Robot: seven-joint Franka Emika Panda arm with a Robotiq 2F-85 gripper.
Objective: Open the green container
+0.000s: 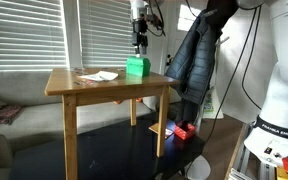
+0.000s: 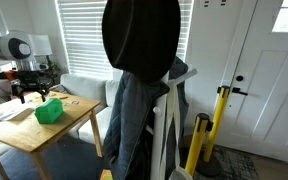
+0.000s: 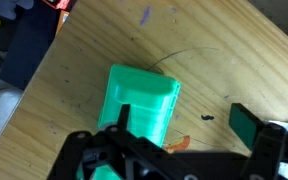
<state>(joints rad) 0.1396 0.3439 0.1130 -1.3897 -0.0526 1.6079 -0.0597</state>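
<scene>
desk [image 1: 84,84] light wood, middle left | green container [image 1: 137,67] on desk, right end, near white papers [image 1: 99,75] | pincer [image 3: 183,118] wide, empty, above container | blinds [image 1: 44,30] behind, dark jacket [image 1: 194,60] at right

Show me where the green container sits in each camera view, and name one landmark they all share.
Exterior view: green container toward the tabletop's right end, upper middle of the picture.
Exterior view: lower left, on the table, left of the hanging coat.
Wrist view: centre, lower half, lying slightly askew.
Shared landmark: the wooden table beneath it in all three.
</scene>
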